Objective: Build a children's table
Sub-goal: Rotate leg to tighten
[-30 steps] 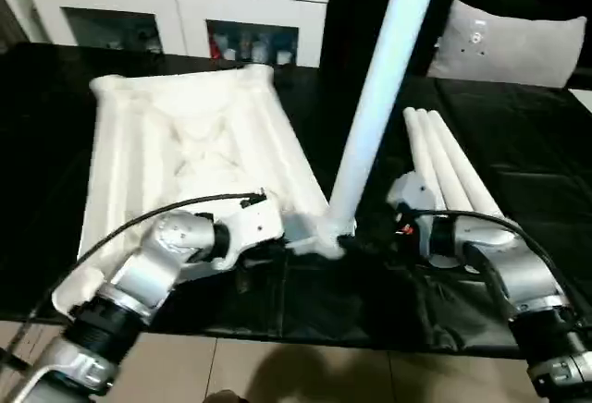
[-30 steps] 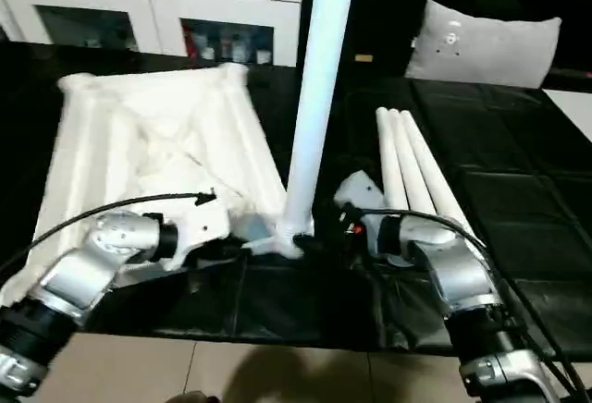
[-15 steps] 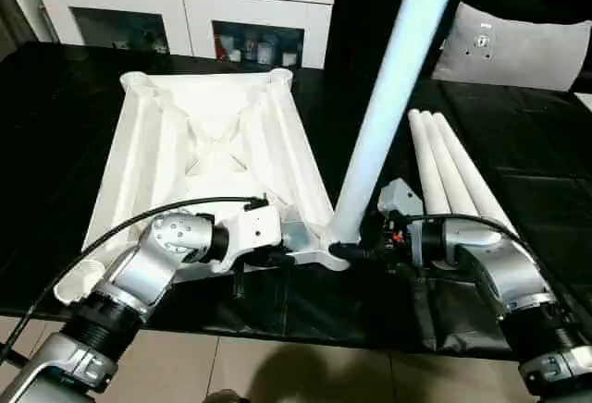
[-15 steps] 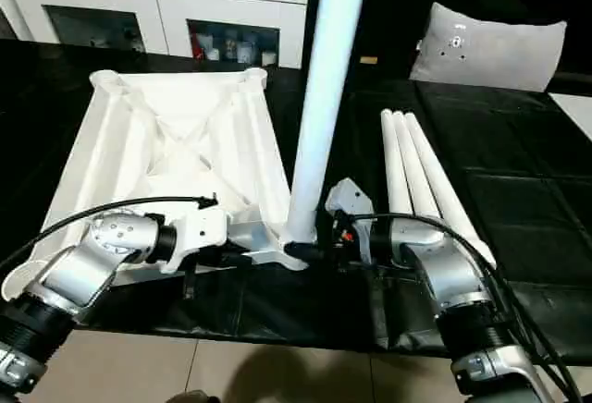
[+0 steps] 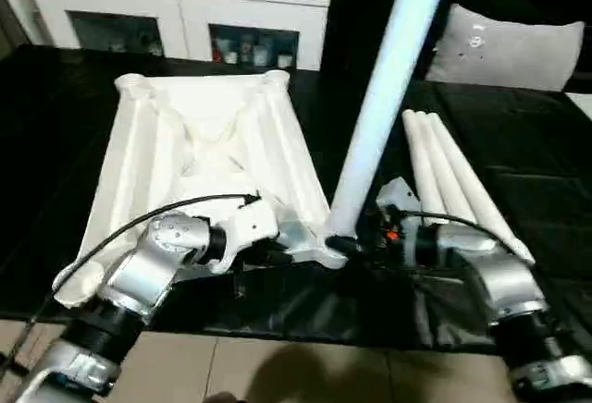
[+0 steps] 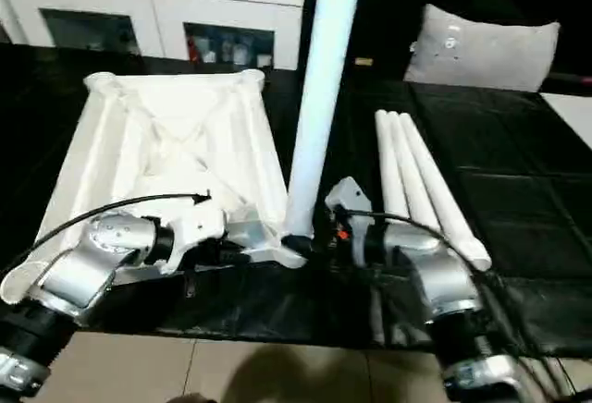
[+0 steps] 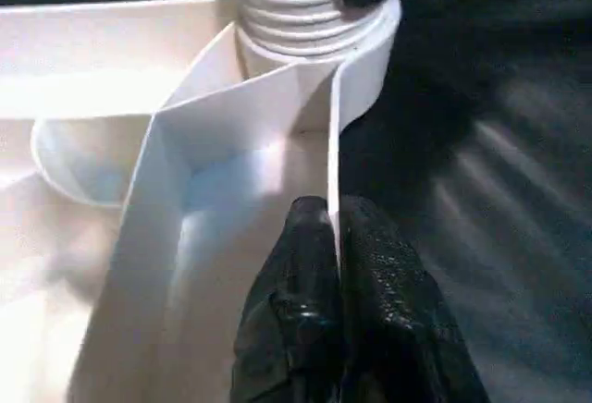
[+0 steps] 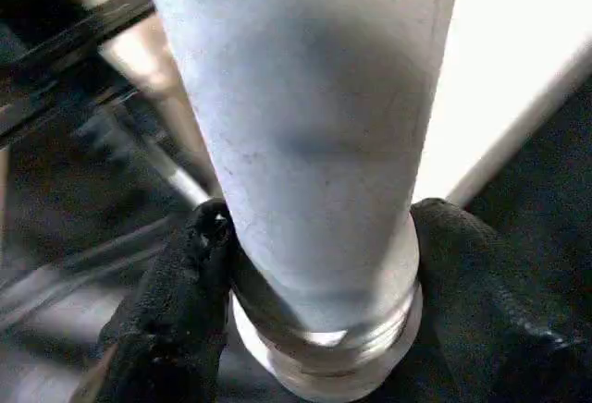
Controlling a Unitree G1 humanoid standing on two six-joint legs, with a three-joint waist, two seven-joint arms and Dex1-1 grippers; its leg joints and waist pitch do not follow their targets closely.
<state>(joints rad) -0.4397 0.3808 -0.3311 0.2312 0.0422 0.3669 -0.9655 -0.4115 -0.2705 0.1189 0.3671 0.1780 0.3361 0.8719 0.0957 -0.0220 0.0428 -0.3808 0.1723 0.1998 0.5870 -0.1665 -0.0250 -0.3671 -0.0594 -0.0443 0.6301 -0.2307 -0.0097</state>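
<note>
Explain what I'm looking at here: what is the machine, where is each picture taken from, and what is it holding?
This is a humanoid robot with two silver arms. The two wide pictures come from its head, looking down at a black-covered surface. The two close pictures come from cameras on its wrists. A white table top lies upside down, ribs showing. The left end effector pinches a thin wall of the top near a corner socket. The right end effector grips the base of the upright leg, whose threaded end sits at that socket. Three spare legs lie side by side to the robot's right. Behind them are a pillow and cabinets.
</note>
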